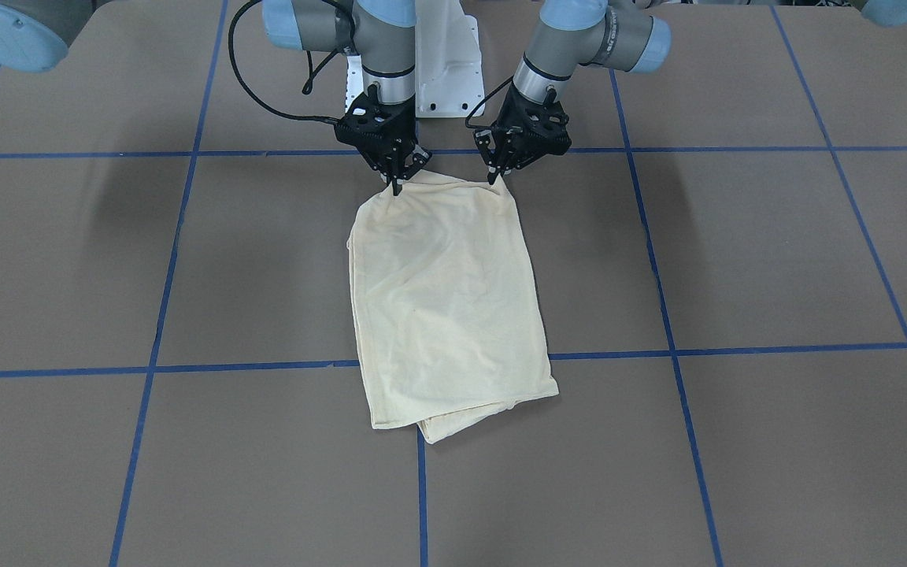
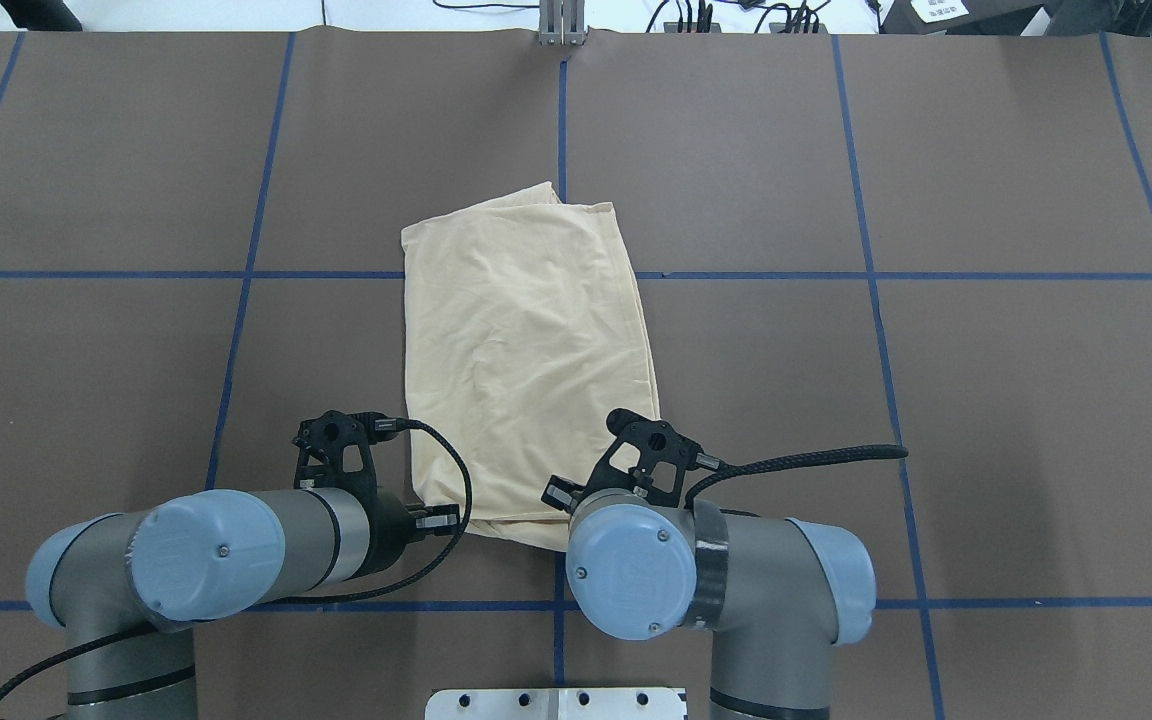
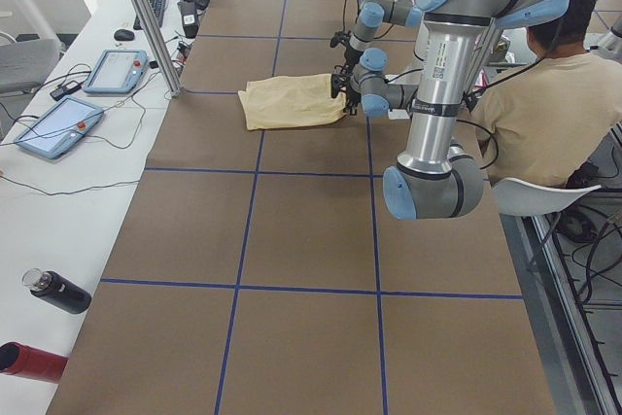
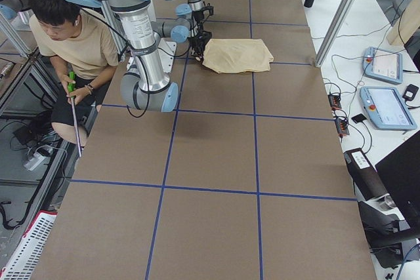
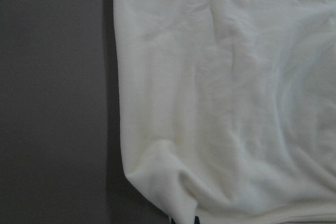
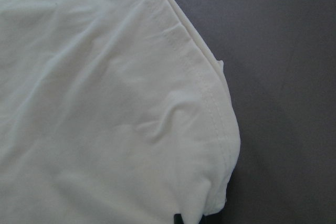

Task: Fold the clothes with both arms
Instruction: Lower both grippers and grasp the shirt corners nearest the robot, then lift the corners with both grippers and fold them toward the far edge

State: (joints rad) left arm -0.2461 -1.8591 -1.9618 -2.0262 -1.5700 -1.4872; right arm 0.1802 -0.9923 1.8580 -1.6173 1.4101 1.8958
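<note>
The cream-yellow shirt [image 1: 446, 299] lies folded into a narrow rectangle at the middle of the table, plain side up, with its print and neck label hidden. It also shows in the overhead view [image 2: 526, 350]. My left gripper [image 1: 494, 179] is shut on the corner of the shirt's edge nearest the robot, on that view's left. My right gripper [image 1: 397, 189] is shut on the other near corner. Both corners are pinched up slightly off the table. The left wrist view shows cloth [image 5: 226, 103] filling most of the frame. The right wrist view shows the hemmed edge [image 6: 210, 103].
The white pedestal base [image 1: 446, 63] stands just behind the grippers. A seated person [image 3: 544, 104] is beside the robot. A white side bench holds tablets [image 3: 58, 128] and bottles [image 3: 58, 291]. A metal post [image 3: 146, 17] stands at the table's far edge.
</note>
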